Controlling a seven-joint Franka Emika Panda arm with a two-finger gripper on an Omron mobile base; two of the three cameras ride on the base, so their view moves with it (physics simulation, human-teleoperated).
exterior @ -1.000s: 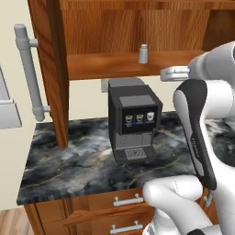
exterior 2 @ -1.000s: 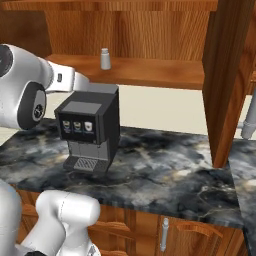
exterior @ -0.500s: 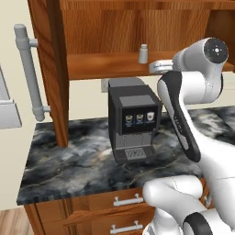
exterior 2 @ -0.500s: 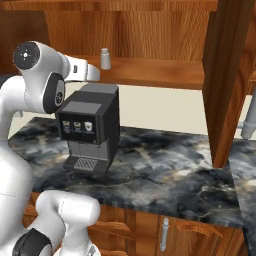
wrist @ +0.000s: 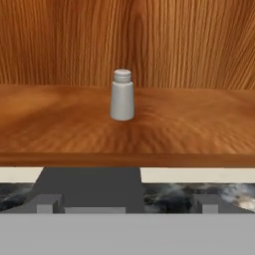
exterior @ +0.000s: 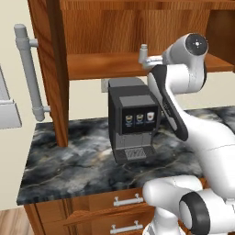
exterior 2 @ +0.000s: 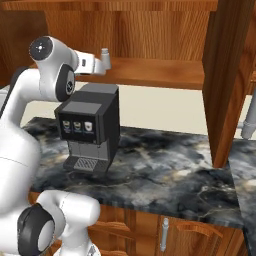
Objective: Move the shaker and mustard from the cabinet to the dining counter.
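Shaker (wrist: 122, 95) stands upright on the cabinet (wrist: 189, 45) shelf, centre of the hand view, a bit above mid-frame, wood-grain back panel behind it. In the left base view the shaker (exterior: 143, 51) sits upper centre on the shelf, just beside the wrist; in the right base view it (exterior 2: 105, 53) is upper left, near the shelf's front edge. End effector (wrist: 124, 206) is released, jaws spread wide w/ nothing between them; its two grey tips show at the bottom of the hand view, apart from the shaker, aimed at it across the shelf edge. In the right base view the end effector (exterior 2: 102, 64) is level w/ the shelf, close to the shaker; can't tell if touching. Below the shelf a black coffee machine (exterior: 133, 121) stands on the dark marbled desk (exterior: 73, 165), centre frame; three small cup icons on its front panel, no readable writing. Open cabinet door w/ grey bar handle (exterior: 28, 69) at upper left of the left base view
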